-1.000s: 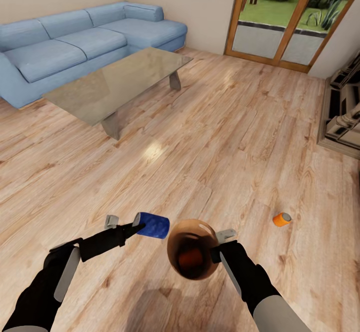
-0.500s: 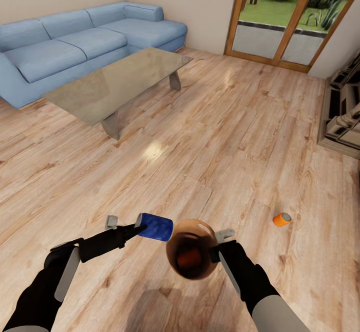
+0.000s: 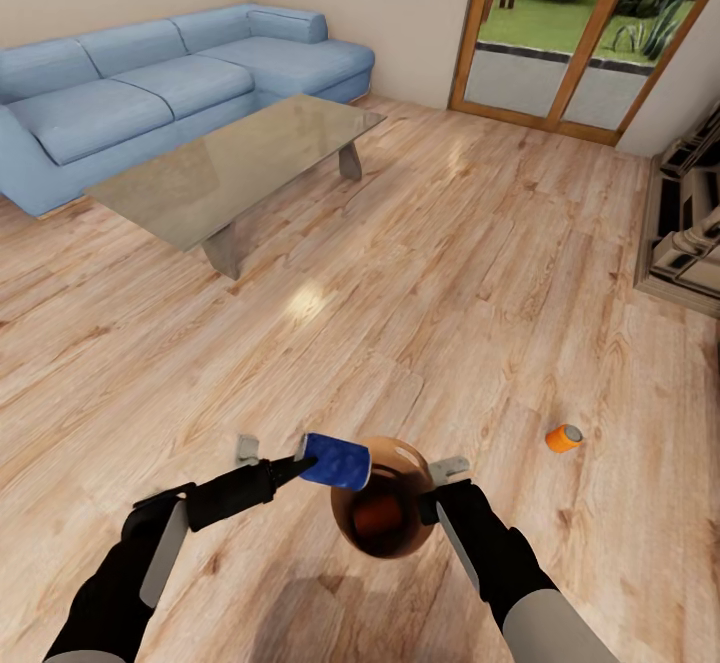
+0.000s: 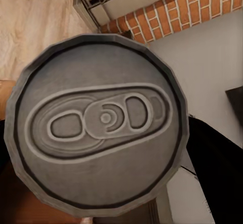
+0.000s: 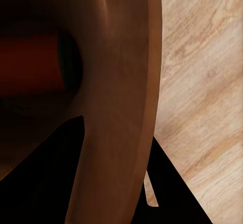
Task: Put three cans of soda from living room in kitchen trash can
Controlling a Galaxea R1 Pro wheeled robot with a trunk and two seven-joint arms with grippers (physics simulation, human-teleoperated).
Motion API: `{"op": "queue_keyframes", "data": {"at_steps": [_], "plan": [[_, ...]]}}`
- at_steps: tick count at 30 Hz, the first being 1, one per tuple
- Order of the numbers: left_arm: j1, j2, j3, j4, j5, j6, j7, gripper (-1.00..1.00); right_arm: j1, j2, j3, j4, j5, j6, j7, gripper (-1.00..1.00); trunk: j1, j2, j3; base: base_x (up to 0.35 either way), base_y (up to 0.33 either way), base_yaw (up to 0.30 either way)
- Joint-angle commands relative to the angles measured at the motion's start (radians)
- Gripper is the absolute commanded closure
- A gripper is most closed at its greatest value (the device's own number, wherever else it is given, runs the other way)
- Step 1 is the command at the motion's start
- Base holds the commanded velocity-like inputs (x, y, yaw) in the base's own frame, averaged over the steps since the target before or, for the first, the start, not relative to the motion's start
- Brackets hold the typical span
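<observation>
Dark blue cylindrical soda can [image 3: 337, 461] held at the rim of the round brown-lined bin [image 3: 384, 510].

The left gripper [image 3: 276, 454] is clamped on the can, forearm reaching inward; the right gripper [image 3: 440, 488] grips the bin's rim (an orange can [image 3: 378, 516] inside). Released short, the can could glance off and roll across the pale plank floor [image 3: 450, 273].

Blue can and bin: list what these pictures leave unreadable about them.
- Blue can, left wrist view: its silver top fills the frame, hiding the left gripper's fingers and the bin below.
- Bin, head view: the blue can overlaps its rim, so whether they touch is unclear.
- Orange can inside the bin: dark interior, partly hidden by the wall.
- Right gripper, right wrist view: the bin wall hides part of its outer finger.
</observation>
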Motion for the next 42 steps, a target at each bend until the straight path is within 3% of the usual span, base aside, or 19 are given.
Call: {"op": "queue_keyframes", "data": {"at_steps": [1,8,19,22,25,33,40,42], "plan": [[0.0,0.0,0.0,0.007,0.001,0.0,0.0,1.0,0.0,0.0,0.0,0.0,-0.011,-0.001,0.001,1.0,0.0,0.0,0.0,0.0,0.0,0.0],[0.0,0.0,0.001,0.061,-0.003,-0.004,0.002,1.0,0.0,0.001,0.0,-0.001,-0.011,-0.001,0.001,1.0,0.0,0.0,0.0,0.0,0.0,0.0],[0.0,-0.001,-0.005,0.07,-0.006,-0.004,0.005,1.0,0.0,0.001,0.0,-0.001,-0.011,0.0,0.001,1.0,0.0,0.0,0.0,0.0,0.0,0.0],[0.0,-0.002,-0.033,0.068,-0.004,-0.004,0.083,1.0,0.0,0.007,0.001,-0.001,-0.011,0.0,-0.007,1.0,0.0,0.0,0.0,0.0,0.0,0.0],[-0.001,-0.002,-0.037,0.068,-0.003,-0.005,0.105,1.0,0.0,0.012,0.002,0.0,-0.011,0.001,-0.049,1.0,0.0,0.0,0.0,0.0,0.0,0.0],[0.0,-0.01,-0.041,0.069,-0.004,-0.005,0.116,1.0,0.0,0.017,0.069,-0.001,-0.014,0.001,-0.077,1.0,0.0,0.0,0.0,0.0,0.0,0.0],[0.0,-0.016,-0.049,0.069,-0.005,-0.005,0.146,1.0,0.0,0.026,0.082,-0.001,-0.017,0.001,-0.08,1.0,0.0,0.0,0.0,0.0,0.0,0.0],[0.0,-0.017,-0.077,0.07,-0.005,-0.009,0.165,1.0,0.0,0.026,0.083,-0.001,-0.017,0.001,-0.08,1.0,0.0,0.0,0.0,0.0,0.0,0.0]]}}
